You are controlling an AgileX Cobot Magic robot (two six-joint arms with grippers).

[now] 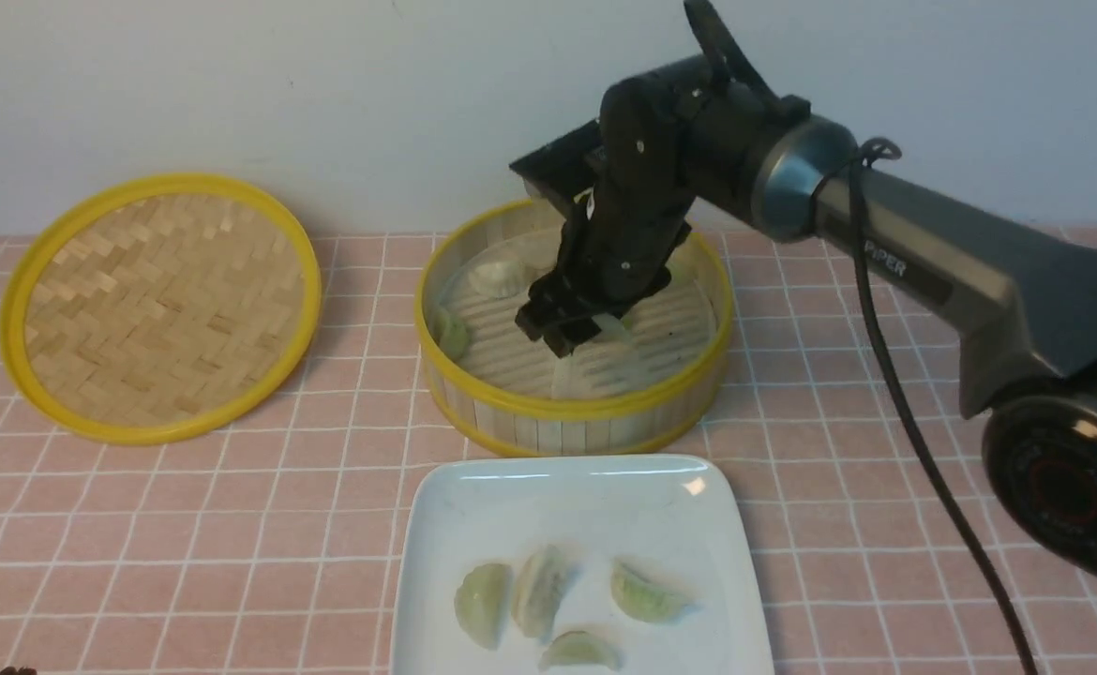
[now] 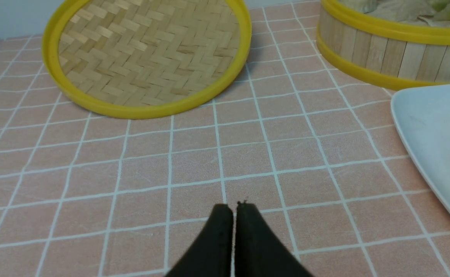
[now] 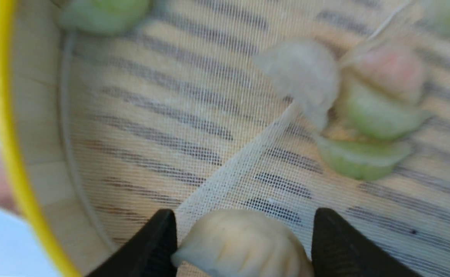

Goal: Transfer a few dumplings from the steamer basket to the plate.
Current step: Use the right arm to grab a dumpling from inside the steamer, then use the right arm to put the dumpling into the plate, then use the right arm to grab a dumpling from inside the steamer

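Note:
The steamer basket [image 1: 567, 408] stands at the middle back, lined with white mesh. My right gripper [image 1: 563, 337] reaches down into it. In the right wrist view this gripper [image 3: 244, 231] is closed, its jaws on either side of a pale dumpling [image 3: 244, 246] held up off the mesh. More dumplings [image 3: 375, 111] lie clustered further in, and others sit by the wall [image 1: 497, 277]. The white plate [image 1: 586, 487] in front of the basket holds several dumplings [image 1: 534, 591]. My left gripper [image 2: 234, 207] is shut and empty, low over the tablecloth.
The flat woven yellow-rimmed lid [image 1: 159, 305] lies at the back left; it also shows in the left wrist view [image 2: 148, 57]. A pink checked cloth [image 1: 230, 525] covers the table. The basket wall [image 2: 386, 54] and plate edge [image 2: 432, 127] lie beyond the left gripper.

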